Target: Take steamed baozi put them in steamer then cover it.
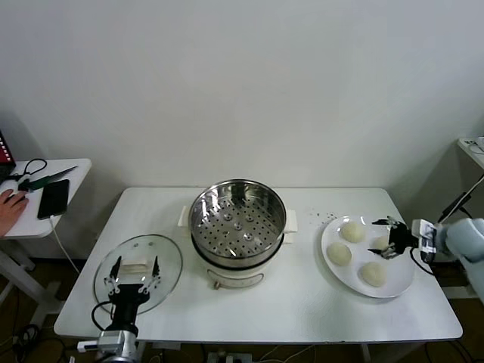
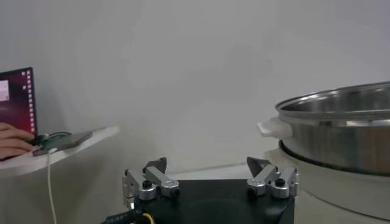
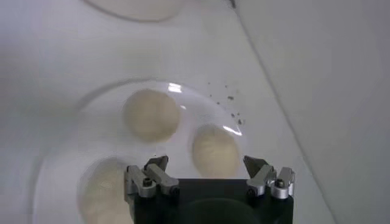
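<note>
Several cream-white steamed baozi (image 1: 352,231) lie on a white plate (image 1: 401,287) at the table's right. My right gripper (image 1: 392,238) hovers open over the plate's far side, one baozi (image 3: 214,149) just ahead between its spread fingers, two others (image 3: 151,114) beside it. The steel steamer (image 1: 238,225) stands empty at the table's centre on its white pot base. The glass cover (image 1: 162,261) lies flat at the front left. My left gripper (image 1: 136,266) is open above the cover, its fingers either side of the white bar handle. The steamer wall (image 2: 347,131) shows in the left wrist view.
A small side table (image 1: 72,178) at the far left holds a phone (image 1: 53,198) and scissors (image 1: 30,178), with a person's hand (image 1: 9,208) resting there. Dark crumbs (image 1: 327,215) dot the table between steamer and plate. Bare tabletop lies in front of the steamer.
</note>
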Available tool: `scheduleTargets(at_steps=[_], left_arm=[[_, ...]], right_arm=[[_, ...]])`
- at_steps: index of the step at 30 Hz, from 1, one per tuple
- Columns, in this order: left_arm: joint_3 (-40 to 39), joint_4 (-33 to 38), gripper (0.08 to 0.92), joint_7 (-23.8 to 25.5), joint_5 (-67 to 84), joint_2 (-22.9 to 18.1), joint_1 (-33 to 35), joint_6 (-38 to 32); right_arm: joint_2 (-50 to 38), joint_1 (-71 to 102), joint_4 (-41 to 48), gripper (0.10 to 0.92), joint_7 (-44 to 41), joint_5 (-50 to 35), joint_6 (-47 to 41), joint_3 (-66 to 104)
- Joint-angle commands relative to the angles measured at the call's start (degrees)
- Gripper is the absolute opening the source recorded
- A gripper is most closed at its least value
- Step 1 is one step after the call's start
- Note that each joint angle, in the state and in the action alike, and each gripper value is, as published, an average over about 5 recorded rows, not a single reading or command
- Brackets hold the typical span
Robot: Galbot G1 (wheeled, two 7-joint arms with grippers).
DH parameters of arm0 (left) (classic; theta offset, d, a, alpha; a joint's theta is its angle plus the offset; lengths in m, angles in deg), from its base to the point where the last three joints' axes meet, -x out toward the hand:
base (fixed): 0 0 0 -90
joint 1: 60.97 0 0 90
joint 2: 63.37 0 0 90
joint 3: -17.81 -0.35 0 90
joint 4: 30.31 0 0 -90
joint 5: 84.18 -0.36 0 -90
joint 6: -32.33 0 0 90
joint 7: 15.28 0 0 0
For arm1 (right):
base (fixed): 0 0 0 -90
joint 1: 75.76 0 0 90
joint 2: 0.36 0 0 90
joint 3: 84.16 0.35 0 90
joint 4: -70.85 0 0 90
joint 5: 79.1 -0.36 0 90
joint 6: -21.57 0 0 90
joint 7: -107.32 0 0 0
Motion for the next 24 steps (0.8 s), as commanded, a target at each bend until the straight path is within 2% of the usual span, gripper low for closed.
scheduleTargets(at_steps=[1, 10, 24], left_arm=[[0.0, -0.2, 0.823, -0.4, 0.2, 0.0, 0.0, 0.5], [0.2, 0.2, 0.823, -0.4, -0.1, 0.1, 0.5, 0.6], [1.0, 0.4, 0.823, -0.5, -0.2, 0.3, 0.7, 0.9]], right_arm=[[5.8, -27.9, 17.4, 0.823, -7.2, 4.9, 2.6, -30.1], [16.0, -28.1, 26.8, 0.823, -6.7, 6.3, 3.1, -31.5], [22.7, -25.3, 34.6, 0.823, -5.4, 11.1, 5.4, -27.5]])
